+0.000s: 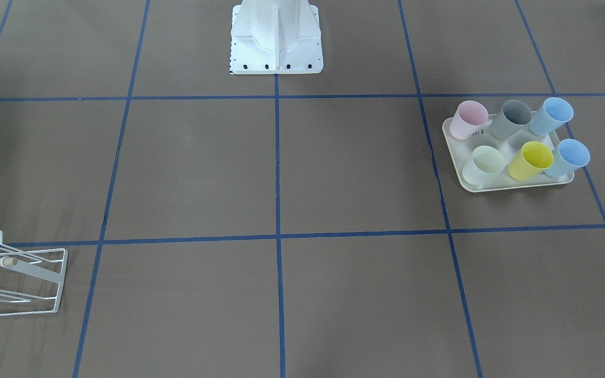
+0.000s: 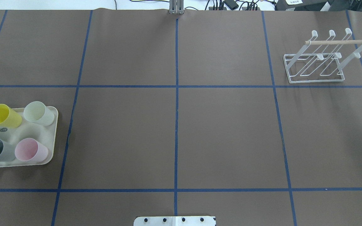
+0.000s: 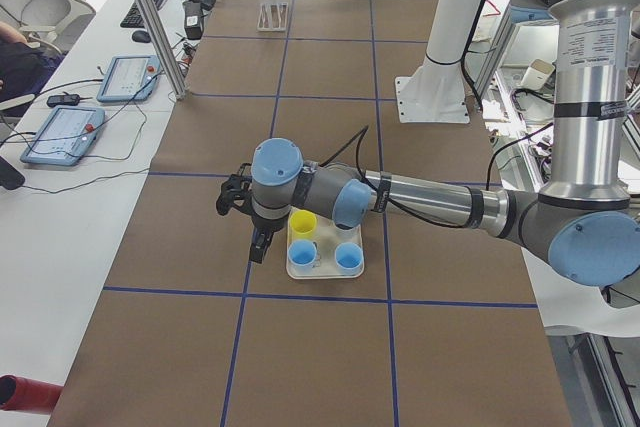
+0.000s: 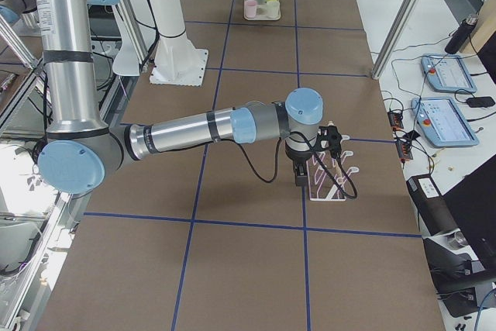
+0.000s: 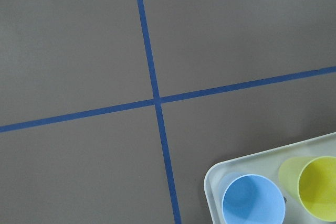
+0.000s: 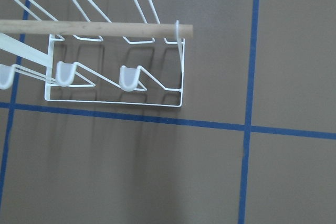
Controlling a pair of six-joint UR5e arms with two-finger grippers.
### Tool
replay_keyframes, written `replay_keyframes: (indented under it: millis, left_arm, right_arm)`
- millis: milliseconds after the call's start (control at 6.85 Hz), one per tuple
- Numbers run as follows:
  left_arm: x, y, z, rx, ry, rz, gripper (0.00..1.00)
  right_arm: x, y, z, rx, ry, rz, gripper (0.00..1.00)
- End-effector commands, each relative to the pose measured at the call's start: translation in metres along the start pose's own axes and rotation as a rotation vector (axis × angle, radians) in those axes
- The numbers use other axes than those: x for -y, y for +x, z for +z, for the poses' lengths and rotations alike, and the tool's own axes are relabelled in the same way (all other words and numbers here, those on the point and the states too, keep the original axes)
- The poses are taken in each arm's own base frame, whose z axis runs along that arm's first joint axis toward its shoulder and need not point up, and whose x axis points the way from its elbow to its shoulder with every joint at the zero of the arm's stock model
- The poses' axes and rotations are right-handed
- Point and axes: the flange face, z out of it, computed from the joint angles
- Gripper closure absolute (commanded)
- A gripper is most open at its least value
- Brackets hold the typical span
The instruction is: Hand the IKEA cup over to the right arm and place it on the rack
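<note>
Six cups (image 2: 3, 115) stand on a tray (image 2: 51, 135), lower left of the overhead view; rack (image 2: 314, 67) upper right. Left gripper (image 3: 258, 247) hangs beside the tray; how open, I cannot tell. Best: drop straight over an outer cup's rim.

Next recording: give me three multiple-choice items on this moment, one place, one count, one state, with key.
1. In the overhead view, where is the cream tray? A. left edge B. centre C. far right
2. How many cups stand on it? A. four B. six C. eight
3. The white wire rack is: A. holding one cup B. holding no cup C. tipped over
Key: 1 A, that view's left edge cuts it off. 2 B, the front-facing view shows six. 3 B, its prongs are bare and it stands on its base.
</note>
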Motion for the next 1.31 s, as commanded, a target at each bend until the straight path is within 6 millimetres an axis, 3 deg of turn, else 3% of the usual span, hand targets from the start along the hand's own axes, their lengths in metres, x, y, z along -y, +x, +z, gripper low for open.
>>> replay_keyframes:
  millis: [0,146,292,438,584,875,1167]
  left_arm:
    - [-0.01,0.015,0.04,-0.074,-0.023,-0.097,0.0]
    - [-0.02,0.023,0.062,-0.067,-0.017,-0.182,0.0]
    - [-0.039,0.025,0.099,-0.041,-0.044,-0.205,0.0]
    - [-0.045,0.023,0.117,-0.04,-0.076,-0.203,0.0]
    - [-0.047,0.02,0.126,-0.037,-0.091,-0.203,0.01]
    - [-0.048,0.018,0.128,-0.035,-0.097,-0.204,0.25]
    - [-0.052,0.025,0.142,-0.037,-0.128,-0.188,0.27]
  right_arm:
    - [0.015,-0.05,0.003,0.016,0.002,0.007,0.0]
    - [0.023,-0.063,-0.007,0.027,0.022,0.021,0.0]
    - [0.024,-0.078,-0.02,0.036,0.045,0.032,0.0]
    - [0.023,-0.084,-0.025,0.039,0.055,0.027,0.0]
    - [0.022,-0.085,-0.027,0.041,0.057,0.024,0.0]
    - [0.022,-0.088,-0.026,0.055,0.052,0.021,0.0]
    - [0.021,-0.094,-0.027,0.101,0.039,0.019,0.0]
